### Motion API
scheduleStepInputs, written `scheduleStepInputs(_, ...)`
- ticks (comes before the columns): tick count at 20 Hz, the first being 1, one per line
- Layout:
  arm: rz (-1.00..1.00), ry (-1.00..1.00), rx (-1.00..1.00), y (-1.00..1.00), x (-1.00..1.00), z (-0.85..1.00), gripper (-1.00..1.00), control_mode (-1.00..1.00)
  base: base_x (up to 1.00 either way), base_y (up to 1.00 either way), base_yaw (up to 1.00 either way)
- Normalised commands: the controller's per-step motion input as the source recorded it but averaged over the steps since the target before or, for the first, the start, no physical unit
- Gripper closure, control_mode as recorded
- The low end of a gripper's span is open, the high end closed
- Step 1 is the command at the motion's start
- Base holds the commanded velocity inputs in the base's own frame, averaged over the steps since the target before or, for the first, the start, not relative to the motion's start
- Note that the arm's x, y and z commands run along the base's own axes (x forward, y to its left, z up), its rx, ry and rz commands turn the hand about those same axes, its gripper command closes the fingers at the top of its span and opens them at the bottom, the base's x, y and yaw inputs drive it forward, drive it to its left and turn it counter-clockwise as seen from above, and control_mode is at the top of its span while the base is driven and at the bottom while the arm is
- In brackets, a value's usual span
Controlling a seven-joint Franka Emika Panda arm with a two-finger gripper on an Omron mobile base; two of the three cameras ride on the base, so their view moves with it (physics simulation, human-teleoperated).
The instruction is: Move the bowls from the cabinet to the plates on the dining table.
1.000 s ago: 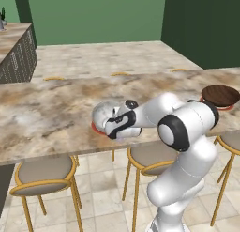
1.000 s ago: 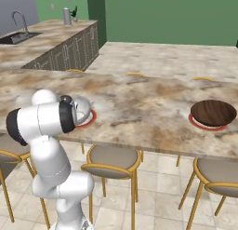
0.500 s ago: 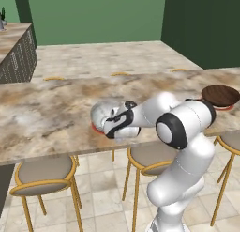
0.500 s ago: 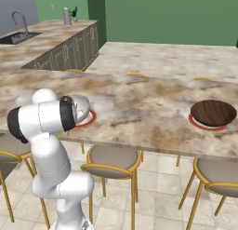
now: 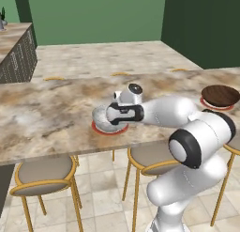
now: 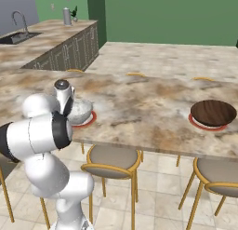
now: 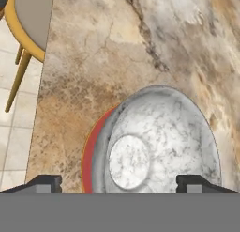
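Hand view: round marbled stone-look bowl (image 7: 159, 142) on flat red-rimmed plate (image 7: 92, 151)

This was a rendered home kitchen with a dining area. A long marbled table (image 6: 139, 103) stood on a pale tiled floor (image 5: 103, 179) with yellow-legged stools (image 6: 114, 159) tucked along its near edge and red-rimmed plates (image 6: 208, 125) carrying bowls (image 6: 214, 112) on top. Behind it ran a counter (image 6: 51, 38) with a sink (image 6: 14, 37), a curved tap (image 6: 17, 20) and a small potted plant (image 6: 74, 12), against green walls (image 5: 93, 15).
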Motion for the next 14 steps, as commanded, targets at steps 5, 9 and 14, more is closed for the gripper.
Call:
scheduleStepInputs(5, 0.03, 0.0, 0.0, 0.0, 0.0, 0.97, -1.0, -1.0, 0.0, 0.0, 0.0)
scheduleStepInputs(9, -0.07, 0.0, -0.02, 0.0, 0.0, 0.62, -1.0, -1.0, 0.0, 0.0, 0.0)
scheduleStepInputs(14, -0.38, 0.0, 0.02, 0.0, -0.22, 0.42, -1.0, -1.0, 0.0, 0.0, 0.0)
